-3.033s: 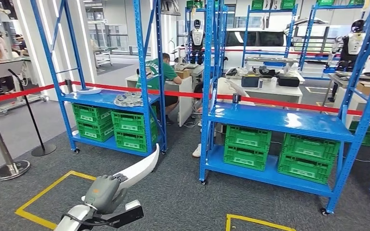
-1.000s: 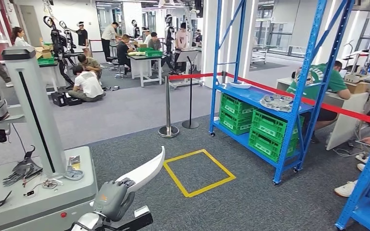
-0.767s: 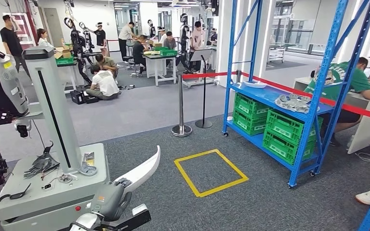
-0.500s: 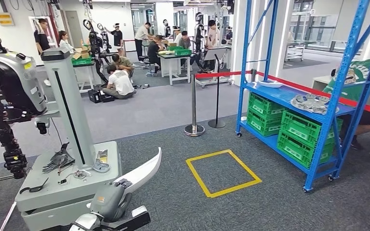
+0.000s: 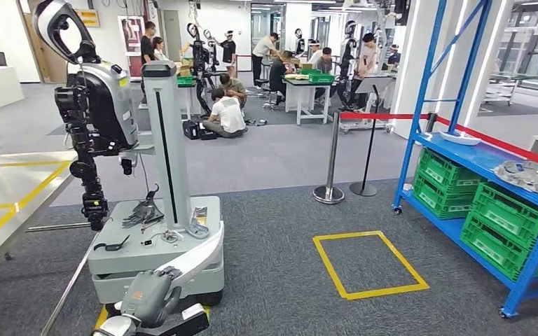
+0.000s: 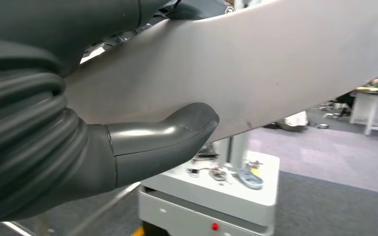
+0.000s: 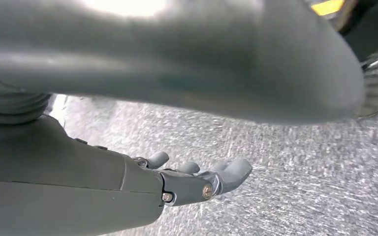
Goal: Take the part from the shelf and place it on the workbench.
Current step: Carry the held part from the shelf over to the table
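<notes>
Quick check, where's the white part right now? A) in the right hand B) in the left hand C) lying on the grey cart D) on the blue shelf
B: the left hand grips the long white part, thumb pressed against it.

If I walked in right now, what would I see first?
Probably the long white curved part that the robot's left hand holds up low in the head view, in front of a grey cart. On that cart stands a tall post with another dark robot hanging beside it. To the right is a yellow square taped on the carpet, next to a blue shelf with green crates.
</notes>
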Action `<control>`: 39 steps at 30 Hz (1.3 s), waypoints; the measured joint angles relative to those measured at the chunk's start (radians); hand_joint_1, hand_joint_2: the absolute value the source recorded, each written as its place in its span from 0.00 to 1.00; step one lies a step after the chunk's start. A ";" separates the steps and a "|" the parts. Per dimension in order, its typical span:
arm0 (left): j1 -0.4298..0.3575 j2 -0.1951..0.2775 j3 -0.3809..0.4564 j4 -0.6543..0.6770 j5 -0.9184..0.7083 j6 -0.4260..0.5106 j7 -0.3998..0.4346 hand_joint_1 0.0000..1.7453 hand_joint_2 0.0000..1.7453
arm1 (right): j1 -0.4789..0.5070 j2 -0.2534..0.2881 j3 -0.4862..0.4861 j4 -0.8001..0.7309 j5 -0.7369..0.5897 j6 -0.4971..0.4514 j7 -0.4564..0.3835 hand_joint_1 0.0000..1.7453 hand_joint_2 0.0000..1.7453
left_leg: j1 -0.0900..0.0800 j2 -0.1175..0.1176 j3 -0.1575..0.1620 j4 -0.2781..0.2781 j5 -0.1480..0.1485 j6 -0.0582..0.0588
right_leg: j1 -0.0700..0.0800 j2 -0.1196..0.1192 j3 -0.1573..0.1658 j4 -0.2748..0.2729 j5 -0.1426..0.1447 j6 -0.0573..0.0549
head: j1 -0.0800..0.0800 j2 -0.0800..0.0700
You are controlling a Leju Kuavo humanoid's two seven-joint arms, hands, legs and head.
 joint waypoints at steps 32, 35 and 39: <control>0.001 -0.020 0.032 0.041 0.001 -0.007 -0.001 1.00 1.00 | -0.003 0.026 -0.016 0.000 -0.016 -0.002 0.001 0.00 0.00 | 0.007 -0.024 -0.003 -0.002 0.010 -0.005 | 0.001 0.006 -0.009 0.005 0.018 -0.002 | 0.000 0.000; 0.002 -0.023 0.033 0.041 0.001 -0.008 0.001 1.00 1.00 | -0.004 0.026 -0.016 0.000 -0.016 -0.002 0.001 0.00 0.00 | 0.007 -0.061 -0.005 0.004 0.010 -0.013 | -0.003 0.045 0.066 -0.169 0.113 -0.009 | 0.000 0.000; -0.002 -0.025 0.036 0.041 -0.001 -0.008 0.008 1.00 1.00 | -0.007 0.026 -0.016 0.000 -0.013 -0.002 0.001 0.00 0.00 | 0.009 -0.101 -0.015 0.001 0.015 -0.041 | 0.000 0.060 0.106 -0.254 0.131 -0.025 | 0.000 0.000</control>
